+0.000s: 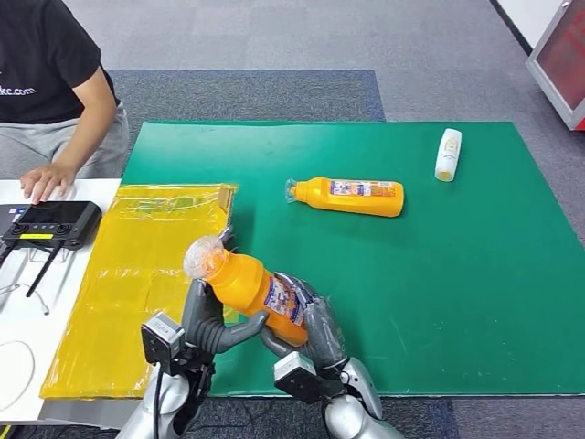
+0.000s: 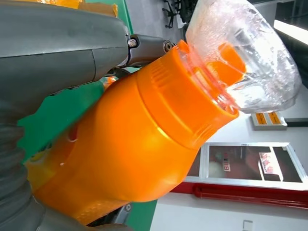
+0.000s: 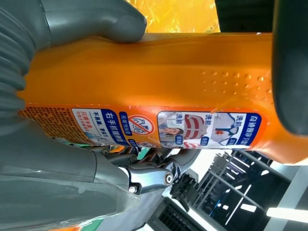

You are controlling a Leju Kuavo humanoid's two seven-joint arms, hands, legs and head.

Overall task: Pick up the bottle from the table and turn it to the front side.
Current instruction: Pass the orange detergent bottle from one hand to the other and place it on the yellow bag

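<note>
An orange bottle (image 1: 251, 285) with a clear plastic wrap over its cap is lifted above the near edge of the green mat (image 1: 441, 302), tilted with the cap up and to the left. My left hand (image 1: 207, 320) grips its upper body near the neck. My right hand (image 1: 313, 334) holds its lower end. The left wrist view shows the bottle (image 2: 145, 139) and its wrapped cap close up against my left hand (image 2: 54, 57). Seen from the right wrist, the blue and white label of the bottle (image 3: 163, 77) lies along one side, under the thumb of my right hand (image 3: 91, 19).
A second orange bottle (image 1: 352, 197) lies on its side mid-mat, and a small white bottle (image 1: 448, 154) lies at the far right. A yellow plastic bag (image 1: 138, 274) covers the mat's left edge. A person's hand (image 1: 45, 178) rests on the white table by a black controller (image 1: 51, 224).
</note>
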